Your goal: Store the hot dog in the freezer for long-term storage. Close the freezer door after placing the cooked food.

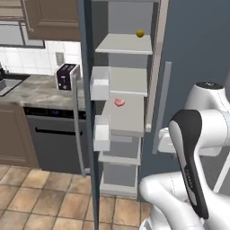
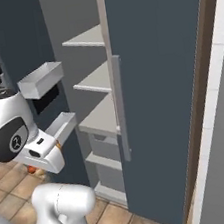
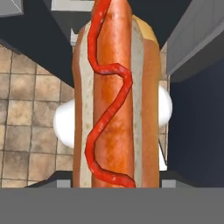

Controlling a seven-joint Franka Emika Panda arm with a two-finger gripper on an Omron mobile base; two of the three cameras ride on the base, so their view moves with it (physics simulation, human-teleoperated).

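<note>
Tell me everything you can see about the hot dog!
The hot dog is a shiny orange-red sausage in a tan bun, with a wiggly line of red ketchup along its length. In the hand view it runs straight away from the camera, very close up, above the tiled floor. The tool is shut on it.

Terracotta floor tiles (image 1: 40, 197), brown wooden cabinets (image 1: 49, 18), a toaster (image 1: 66, 76) on the speckled counter (image 1: 31, 92) (white-tiled wall behind)

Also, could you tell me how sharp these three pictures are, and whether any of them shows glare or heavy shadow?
Left base view: evenly lit, slightly soft, no glare; the pink meat piece and yellow fruit read clearly on the pale freezer shelves. Right base view: flat light, shelves dim in the shaded interior. Hand view: the hot dog looms close, fairly crisp, no glare.
</note>
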